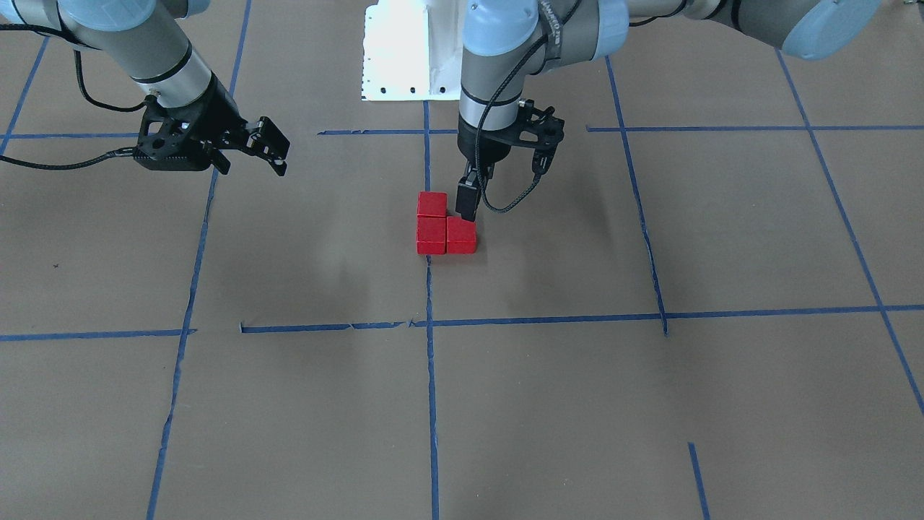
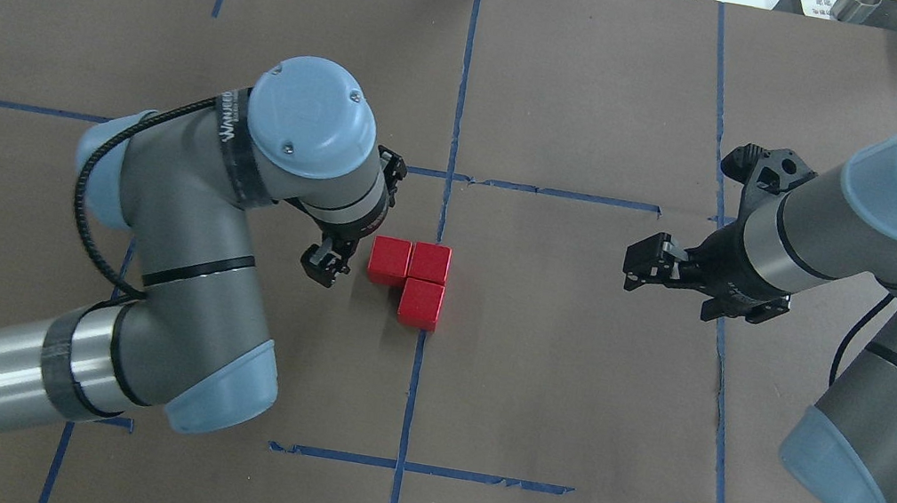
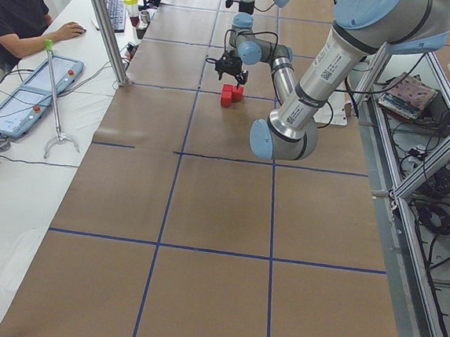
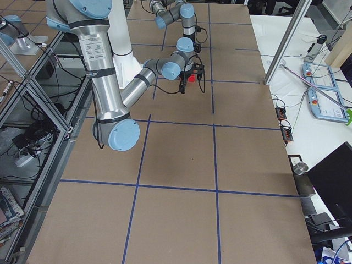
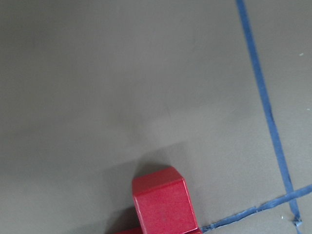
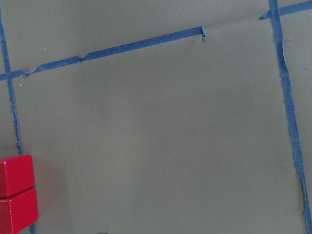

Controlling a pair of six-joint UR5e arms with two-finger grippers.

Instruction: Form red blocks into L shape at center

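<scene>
Three red blocks (image 2: 389,261) (image 2: 429,263) (image 2: 420,303) lie touching in an L shape on the brown paper at the center, on the middle blue tape line (image 2: 458,109). They also show in the front view (image 1: 432,204) (image 1: 431,236) (image 1: 461,235). My left gripper (image 2: 325,261) (image 1: 468,198) points down just beside the L on my left, fingers apart and empty, a small gap from the nearest block. My right gripper (image 2: 643,264) (image 1: 271,148) is open and empty, well off to the right. One block (image 5: 163,204) shows in the left wrist view, two (image 6: 17,175) in the right wrist view.
The white robot base plate (image 1: 401,50) sits at the table's near edge behind the blocks. Blue tape lines (image 1: 548,319) form a grid on the paper. An operator (image 3: 18,8) sits at a side table with tablets beyond the far edge.
</scene>
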